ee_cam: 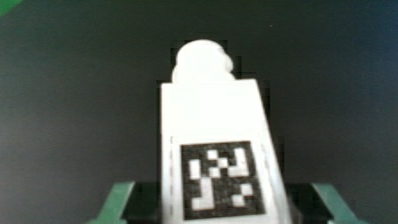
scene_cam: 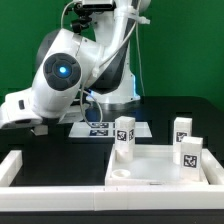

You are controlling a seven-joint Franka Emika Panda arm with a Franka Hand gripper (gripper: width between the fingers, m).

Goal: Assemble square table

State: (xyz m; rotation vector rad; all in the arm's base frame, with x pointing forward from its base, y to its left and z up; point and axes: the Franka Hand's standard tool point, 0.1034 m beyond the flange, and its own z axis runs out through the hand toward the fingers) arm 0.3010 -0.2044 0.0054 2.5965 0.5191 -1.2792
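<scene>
From the wrist view I see a white leg [ee_cam: 214,125] lying between my fingers [ee_cam: 121,203], its rounded tip pointing away from me and a black-and-white tag on its face; my fingers stand apart on either side of it, and I cannot tell whether they touch it. The exterior view shows my gripper. It also shows the square tabletop [scene_cam: 160,168], hollow side up, on the black table toward the exterior view's right, with three tagged legs [scene_cam: 124,139] standing in its corners. The tags carry patterns only, no readable writing.
</scene>
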